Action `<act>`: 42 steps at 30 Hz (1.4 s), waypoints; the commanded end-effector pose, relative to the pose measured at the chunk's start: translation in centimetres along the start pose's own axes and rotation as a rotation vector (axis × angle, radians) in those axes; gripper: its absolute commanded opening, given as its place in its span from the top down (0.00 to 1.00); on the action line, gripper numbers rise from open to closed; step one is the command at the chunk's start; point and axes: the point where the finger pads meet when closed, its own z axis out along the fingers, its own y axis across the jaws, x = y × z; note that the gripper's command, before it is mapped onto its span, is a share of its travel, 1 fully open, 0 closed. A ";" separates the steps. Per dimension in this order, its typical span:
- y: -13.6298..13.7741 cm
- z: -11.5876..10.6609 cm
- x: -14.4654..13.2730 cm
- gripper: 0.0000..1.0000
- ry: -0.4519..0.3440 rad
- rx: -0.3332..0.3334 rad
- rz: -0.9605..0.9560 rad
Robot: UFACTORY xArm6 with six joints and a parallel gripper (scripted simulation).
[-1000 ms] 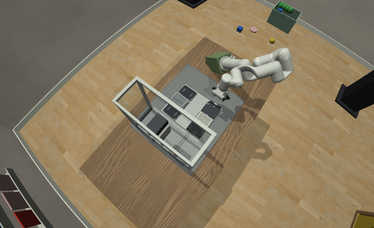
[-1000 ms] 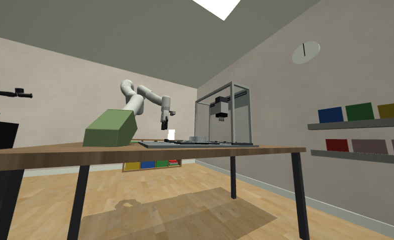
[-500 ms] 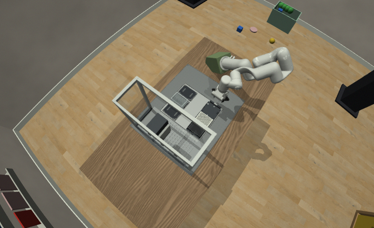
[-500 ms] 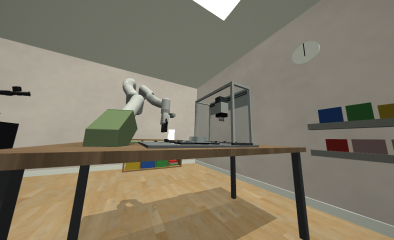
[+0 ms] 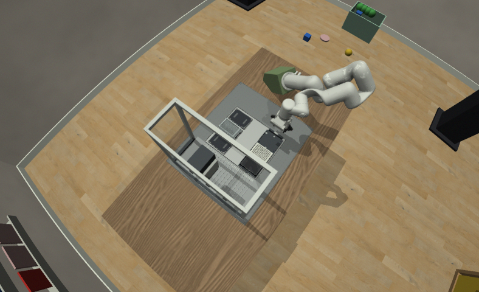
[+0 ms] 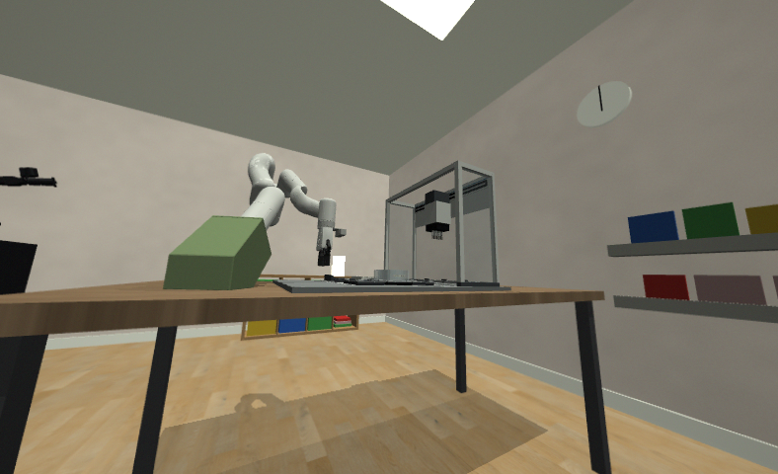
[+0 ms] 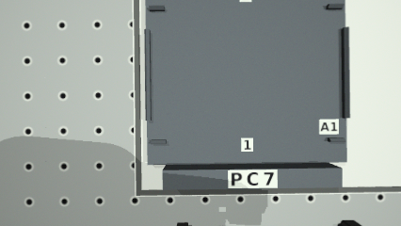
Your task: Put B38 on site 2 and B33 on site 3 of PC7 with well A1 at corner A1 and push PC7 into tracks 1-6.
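Hand (image 5: pixel 281 127) (image 6: pixel 324 264) (image 7: pixel 265 225) open above deck, near PC7's handle (image 7: pixel 301 181).

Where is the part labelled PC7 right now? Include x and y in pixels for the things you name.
In the wrist view, PC7 (image 5: pixel 271 139) (image 7: pixel 247 94) is right of the dotted plate (image 7: pixel 80 113), its labelled end by the border's lower-left corner; from the top, it's beside the white gridded plate (image 5: pixel 261 152).

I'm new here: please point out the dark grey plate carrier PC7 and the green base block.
Dark grey plate carrier PC7 (image 5: pixel 271 140) (image 7: pixel 247 85): top, wrist; site 1's surface.
Green base block (image 5: pixel 271 77) (image 6: pixel 199 271): top, exterior; a flat face.
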 end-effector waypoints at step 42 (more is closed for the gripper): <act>0.0 4.4 0.1 0.18 0.002 0.000 -0.001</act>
